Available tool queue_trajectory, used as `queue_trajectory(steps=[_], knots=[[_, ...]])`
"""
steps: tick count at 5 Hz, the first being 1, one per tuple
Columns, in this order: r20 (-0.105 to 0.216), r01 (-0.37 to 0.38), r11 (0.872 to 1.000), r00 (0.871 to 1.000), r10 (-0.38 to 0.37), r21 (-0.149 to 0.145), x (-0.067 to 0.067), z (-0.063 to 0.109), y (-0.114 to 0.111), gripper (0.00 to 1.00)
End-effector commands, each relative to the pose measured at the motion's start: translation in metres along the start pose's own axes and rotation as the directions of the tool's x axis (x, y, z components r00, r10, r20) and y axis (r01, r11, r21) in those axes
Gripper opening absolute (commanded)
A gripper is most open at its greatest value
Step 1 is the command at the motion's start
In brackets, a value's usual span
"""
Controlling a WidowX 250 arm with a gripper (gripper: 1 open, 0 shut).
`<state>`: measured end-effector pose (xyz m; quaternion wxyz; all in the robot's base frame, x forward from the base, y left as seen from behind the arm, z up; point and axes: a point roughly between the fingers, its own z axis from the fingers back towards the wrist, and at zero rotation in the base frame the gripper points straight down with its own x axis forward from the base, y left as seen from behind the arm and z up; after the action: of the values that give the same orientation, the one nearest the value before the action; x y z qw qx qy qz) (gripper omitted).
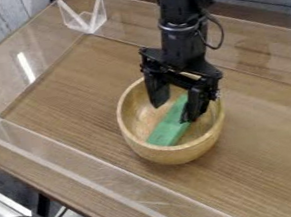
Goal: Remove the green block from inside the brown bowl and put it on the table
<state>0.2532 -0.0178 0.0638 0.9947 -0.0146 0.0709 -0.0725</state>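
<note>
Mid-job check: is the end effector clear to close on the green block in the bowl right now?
Probably yes. The end effector is open, pointing down into the brown bowl, its fingers either side of the green block's upper end. Nothing else lies in the bowl; the rim looks clear of the fingers.

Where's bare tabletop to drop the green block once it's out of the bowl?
Bare table lies left of the brown bowl, toward the clear acrylic wall, and right of it. Crowded only at the bowl: the open gripper straddles the green block inside.
</note>
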Motion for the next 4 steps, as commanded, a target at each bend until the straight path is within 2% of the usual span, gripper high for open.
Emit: queue_trajectory(steps=[1, 4], knots=[[0.054, 0.013, 1.000, 0.998, -0.013, 0.001, 0.0055, 0.0114, -0.0019, 1.00], [0.080, 0.029, 1.000, 0.996, -0.029, -0.006, 0.0074, 0.0123, -0.0034, 1.00]])
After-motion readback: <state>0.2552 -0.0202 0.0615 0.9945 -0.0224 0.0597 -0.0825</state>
